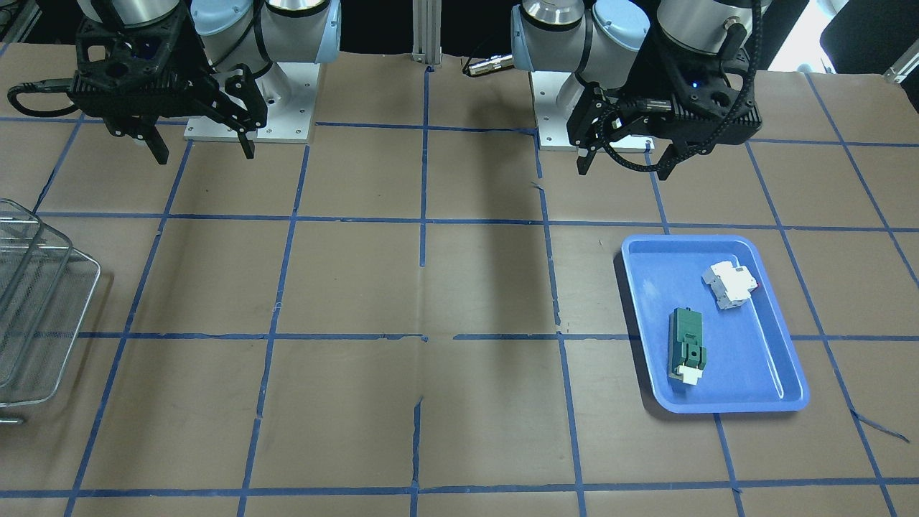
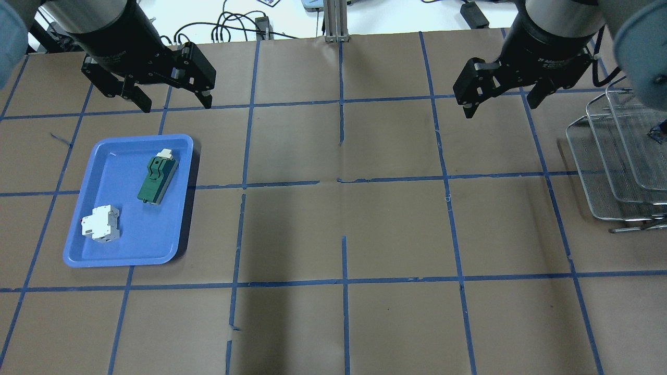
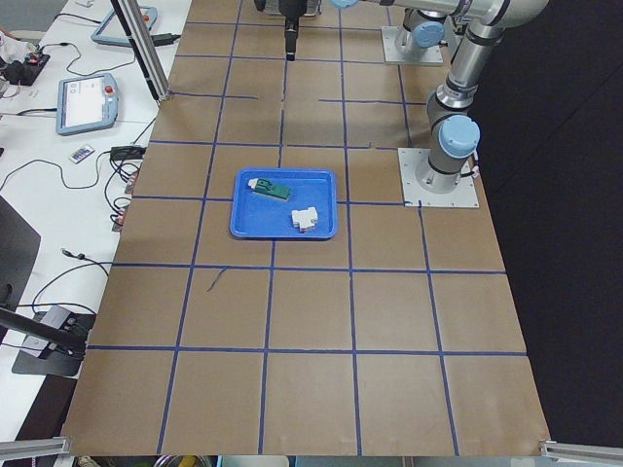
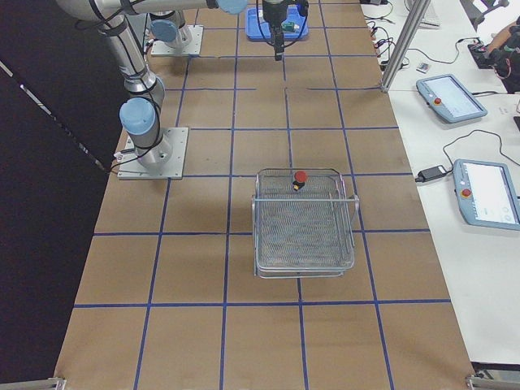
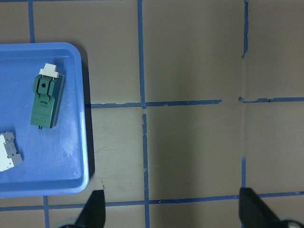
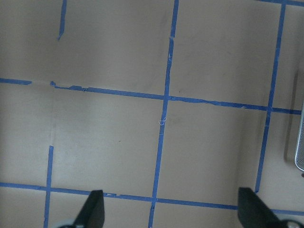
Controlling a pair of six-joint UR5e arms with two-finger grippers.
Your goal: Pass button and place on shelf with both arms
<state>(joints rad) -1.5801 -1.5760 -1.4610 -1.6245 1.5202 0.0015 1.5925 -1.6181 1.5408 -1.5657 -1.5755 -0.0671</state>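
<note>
A: From the left: the left gripper (image 2: 176, 104) hangs high near the blue tray (image 2: 146, 234), jaws spread wide and holding nothing. The green block (image 2: 157, 177) and the white breaker (image 2: 101, 225) lie apart inside the tray.

B: And the middle?

A: Brown taped table (image 2: 344, 229) runs between the tray and the shelf (image 2: 599, 182), which stand well apart. The right gripper (image 2: 500, 107) is also spread wide and holds nothing. It is near the shelf, which the overhead frame cuts at its right edge.

B: The button?

A: Only the right-side view shows it plainly. The button (image 4: 300, 177) sits red cap up on the mesh, just inside the shelf's far rim.
</note>
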